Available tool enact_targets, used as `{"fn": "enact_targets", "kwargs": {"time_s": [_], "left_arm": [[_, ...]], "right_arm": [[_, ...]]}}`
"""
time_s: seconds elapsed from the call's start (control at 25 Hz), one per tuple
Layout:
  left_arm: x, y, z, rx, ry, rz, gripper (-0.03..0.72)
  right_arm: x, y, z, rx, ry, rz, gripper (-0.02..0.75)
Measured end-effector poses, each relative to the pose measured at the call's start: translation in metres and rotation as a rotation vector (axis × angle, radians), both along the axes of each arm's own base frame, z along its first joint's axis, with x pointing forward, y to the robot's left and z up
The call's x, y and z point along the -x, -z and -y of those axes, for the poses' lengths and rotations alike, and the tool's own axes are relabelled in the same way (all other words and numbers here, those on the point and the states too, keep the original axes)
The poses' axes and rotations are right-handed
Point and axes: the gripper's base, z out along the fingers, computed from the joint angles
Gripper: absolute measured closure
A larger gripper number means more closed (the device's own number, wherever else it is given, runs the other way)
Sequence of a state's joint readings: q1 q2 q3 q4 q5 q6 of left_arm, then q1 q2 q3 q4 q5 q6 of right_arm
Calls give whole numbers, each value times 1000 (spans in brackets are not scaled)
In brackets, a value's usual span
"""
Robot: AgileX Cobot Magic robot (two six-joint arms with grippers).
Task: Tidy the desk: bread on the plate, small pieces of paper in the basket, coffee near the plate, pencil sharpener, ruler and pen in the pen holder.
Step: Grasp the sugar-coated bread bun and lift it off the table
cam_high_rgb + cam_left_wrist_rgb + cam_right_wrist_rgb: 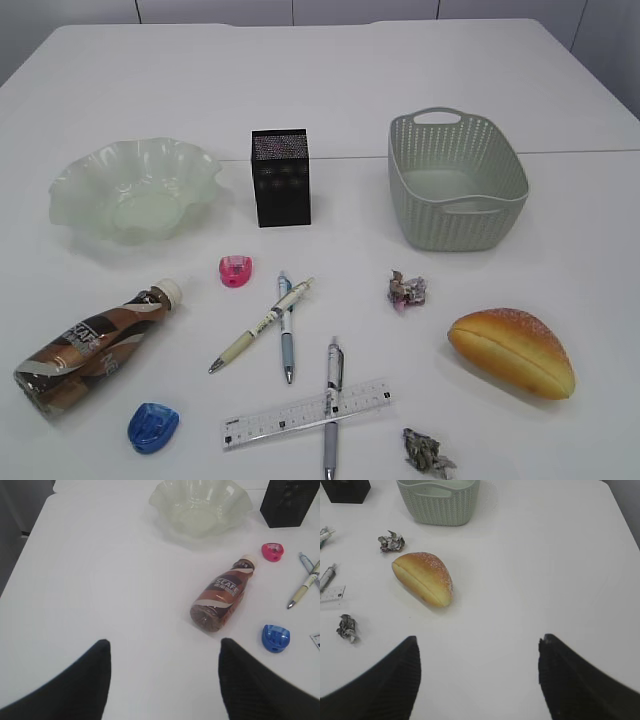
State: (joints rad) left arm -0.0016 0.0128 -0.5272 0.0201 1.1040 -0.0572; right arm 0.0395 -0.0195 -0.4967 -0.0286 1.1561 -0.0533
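While both end effectors hover wide open and empty, left end effector [162, 680] faces the coffee [222, 599], cap toward the plate [200, 510]; right end effector [477, 680] faces the bread [423, 578], lying diagonally.

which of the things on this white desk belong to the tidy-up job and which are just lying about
Job things:
golden-brown split bun
ruffled pale green glass plate
grey-green woven-look basket
two crumpled paper scraps
brown coffee bottle
pink and blue sharpeners
clear ruler
three pens
black mesh pen holder

Lying about:
nothing
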Motion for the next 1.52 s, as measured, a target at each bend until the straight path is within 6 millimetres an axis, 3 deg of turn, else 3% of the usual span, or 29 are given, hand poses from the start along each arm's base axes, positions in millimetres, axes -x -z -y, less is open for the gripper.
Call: {"fn": "enact_targets", "kwargs": {"time_s": [1.52], "left_arm": [[0,0,2,17,11,0,246]], "right_arm": [[0,0,0,0,0,0,196]]}}
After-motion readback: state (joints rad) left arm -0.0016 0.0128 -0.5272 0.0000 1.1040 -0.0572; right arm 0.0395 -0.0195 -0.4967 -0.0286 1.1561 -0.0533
